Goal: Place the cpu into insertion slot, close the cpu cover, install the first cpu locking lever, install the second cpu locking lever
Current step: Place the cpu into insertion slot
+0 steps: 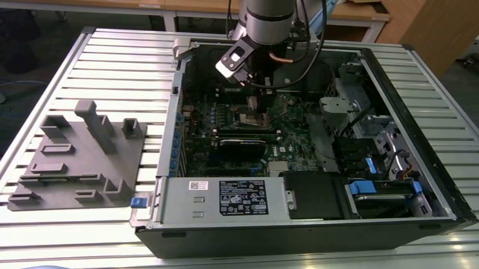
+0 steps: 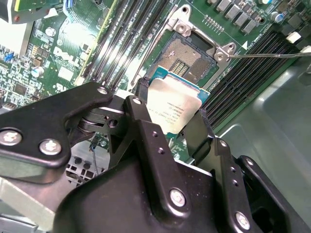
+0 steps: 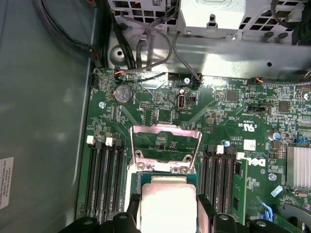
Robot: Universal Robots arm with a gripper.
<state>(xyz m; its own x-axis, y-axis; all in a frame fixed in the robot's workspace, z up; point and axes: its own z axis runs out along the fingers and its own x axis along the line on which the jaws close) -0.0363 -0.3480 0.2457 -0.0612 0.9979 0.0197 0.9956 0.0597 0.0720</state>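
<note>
The gripper point(image 2: 171, 115) is clamped on the cpu point(image 2: 175, 104), holding it just over the open slot point(image 2: 187, 58), whose dark centre lies bare. The cover point(image 3: 165, 128) stands swung up off the slot. All this sits toward the far side of the open case point(image 1: 299, 241).

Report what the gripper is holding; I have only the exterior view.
Observer: In the second wrist view the gripper is shut on the cpu, pinching two opposite edges.
Operator: Confirm whether it is seated.
Observer: It is not. The insertion slot lies bare with its contacts exposed, and the cpu is held off it.
Operator: Check the cpu cover.
Observer: In the first wrist view the cpu cover is swung open, away from the insertion slot.
</note>
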